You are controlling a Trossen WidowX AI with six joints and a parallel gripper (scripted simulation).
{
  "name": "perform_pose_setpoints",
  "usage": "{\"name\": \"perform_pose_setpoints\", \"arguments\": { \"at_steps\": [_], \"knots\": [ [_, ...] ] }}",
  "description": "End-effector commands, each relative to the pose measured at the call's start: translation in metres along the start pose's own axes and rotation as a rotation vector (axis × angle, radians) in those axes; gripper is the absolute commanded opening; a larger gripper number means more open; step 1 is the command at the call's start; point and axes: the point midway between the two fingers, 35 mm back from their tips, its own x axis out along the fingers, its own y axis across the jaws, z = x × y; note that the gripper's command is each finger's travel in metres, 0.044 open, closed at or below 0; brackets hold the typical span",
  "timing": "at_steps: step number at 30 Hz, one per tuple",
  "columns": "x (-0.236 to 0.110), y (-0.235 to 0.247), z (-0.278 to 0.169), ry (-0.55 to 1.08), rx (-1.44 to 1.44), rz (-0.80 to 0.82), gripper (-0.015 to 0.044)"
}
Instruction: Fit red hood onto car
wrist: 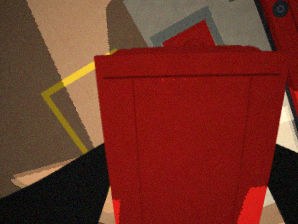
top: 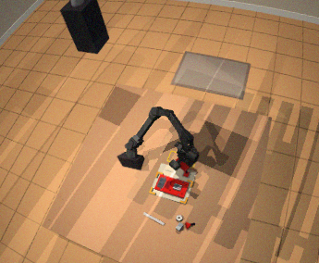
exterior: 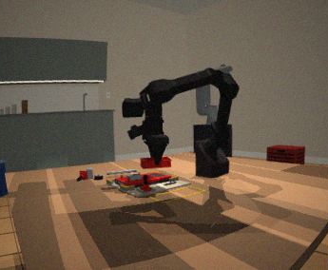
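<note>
The hood [top: 184, 166] [exterior: 165, 163] [wrist: 187, 125] is a red shell, held in the air with its flat roof toward the wrist camera. My gripper [top: 183, 164] [exterior: 158, 163] [wrist: 186, 150] is shut on it, one black finger at each side. It hangs above the jig's pale plate [top: 168, 169] [exterior: 181, 184], beside the chassis. The red chassis [top: 169, 190] [exterior: 164, 177] [wrist: 286, 31] sits in the jig, its grey engine block [top: 177, 187] [exterior: 134, 177] on the deck. The pegs are too small to tell apart in the top and exterior views; the hood's corner holes are hidden.
A small red part [exterior: 145, 187] [wrist: 186, 36] lies on the pale plate. A yellow outline [exterior: 204, 190] [wrist: 72, 77] marks the table beside the jig. Beyond the chassis lie a white bar [top: 153, 219], a ring [top: 179, 218], a grey block [top: 179, 227] and a red piece [top: 188, 225].
</note>
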Motion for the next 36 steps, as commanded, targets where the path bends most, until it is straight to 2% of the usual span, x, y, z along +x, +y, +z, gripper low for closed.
{"name": "perform_pose_setpoints", "arguments": {
  "at_steps": [1, 30, 36],
  "knots": [
    [-0.004, -0.013, 0.014, -0.015, -0.066, -0.002, 0.0],
    [-0.004, -0.119, 0.063, -0.012, -0.435, 0.004, 0.0],
    [-0.004, -0.125, 0.065, -0.012, -0.453, 0.006, 0.0]
  ]
}}
